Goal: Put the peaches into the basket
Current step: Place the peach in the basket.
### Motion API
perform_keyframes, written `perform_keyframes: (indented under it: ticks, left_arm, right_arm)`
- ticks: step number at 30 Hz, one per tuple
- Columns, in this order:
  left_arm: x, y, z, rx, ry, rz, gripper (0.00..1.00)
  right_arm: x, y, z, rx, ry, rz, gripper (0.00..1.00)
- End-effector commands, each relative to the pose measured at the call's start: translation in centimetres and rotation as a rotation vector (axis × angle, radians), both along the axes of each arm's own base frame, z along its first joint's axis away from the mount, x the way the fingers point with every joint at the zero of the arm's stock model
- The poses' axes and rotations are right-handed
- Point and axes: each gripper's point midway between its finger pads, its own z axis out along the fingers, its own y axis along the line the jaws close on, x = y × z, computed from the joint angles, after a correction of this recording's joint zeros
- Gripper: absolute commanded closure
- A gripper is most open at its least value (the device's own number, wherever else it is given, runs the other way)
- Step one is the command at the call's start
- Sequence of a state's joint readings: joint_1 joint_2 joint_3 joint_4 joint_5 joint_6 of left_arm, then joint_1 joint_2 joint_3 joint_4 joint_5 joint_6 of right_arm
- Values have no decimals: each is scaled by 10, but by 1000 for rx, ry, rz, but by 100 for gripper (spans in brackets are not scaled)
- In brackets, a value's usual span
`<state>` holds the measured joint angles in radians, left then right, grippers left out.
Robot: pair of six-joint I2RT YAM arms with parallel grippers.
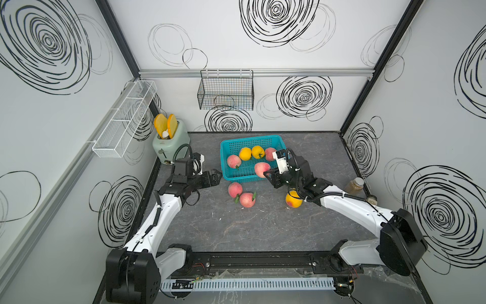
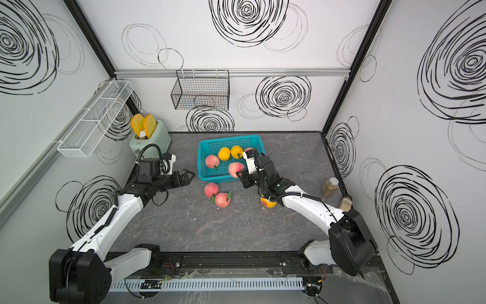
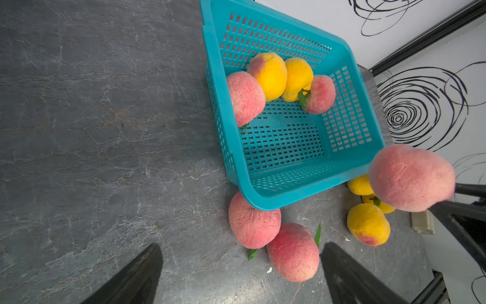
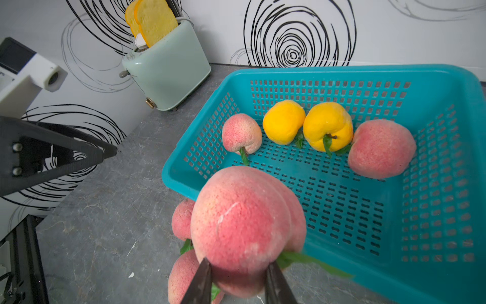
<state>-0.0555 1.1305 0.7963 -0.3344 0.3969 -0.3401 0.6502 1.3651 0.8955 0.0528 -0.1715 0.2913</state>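
Note:
The teal basket (image 1: 249,138) (image 2: 228,137) stands at the back middle of the table and holds several peaches, pink (image 1: 233,161) and yellow (image 1: 245,153). My right gripper (image 1: 268,175) (image 4: 238,263) is shut on a pink peach (image 1: 262,169) (image 4: 242,218) (image 3: 411,177), which hangs over the basket's near rim. Two pink peaches (image 1: 235,189) (image 1: 247,200) lie on the table just in front of the basket. Yellow peaches (image 1: 293,199) (image 3: 368,223) lie under my right arm. My left gripper (image 1: 217,177) (image 3: 240,252) is open and holds nothing, beside the basket's near left corner.
A mint toaster (image 1: 170,146) with toast slices stands at the back left. A black wire basket (image 1: 226,93) hangs on the back wall and a white mesh rack (image 1: 123,119) on the left wall. Two jars (image 1: 355,185) (image 1: 370,200) stand by the right wall.

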Motion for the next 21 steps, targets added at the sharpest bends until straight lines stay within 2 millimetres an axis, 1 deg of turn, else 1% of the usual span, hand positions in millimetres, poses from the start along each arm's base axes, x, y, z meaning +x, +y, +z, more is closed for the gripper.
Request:
perform_keyframes:
  ticks: [1,6,11,17,21]
  left_arm:
    - [7,3,4,-7,-33,7,2]
    - [7,2,5,-9,-35,6,2]
    - [7,2,5,-9,-36,6,2]
    - [6,2,5,-9,-35,6,2]
    - [6,2,5,-8,-35,5,2]
  right_arm:
    - [14,10,20,34,-48,24,80]
    - [35,23,21,50,-33,46,79]
    - [58,34,10,45,-9,50,79]
    - [81,50,-23,20,55,56,80]
    - [94,56,-45,-1,82,54,79]
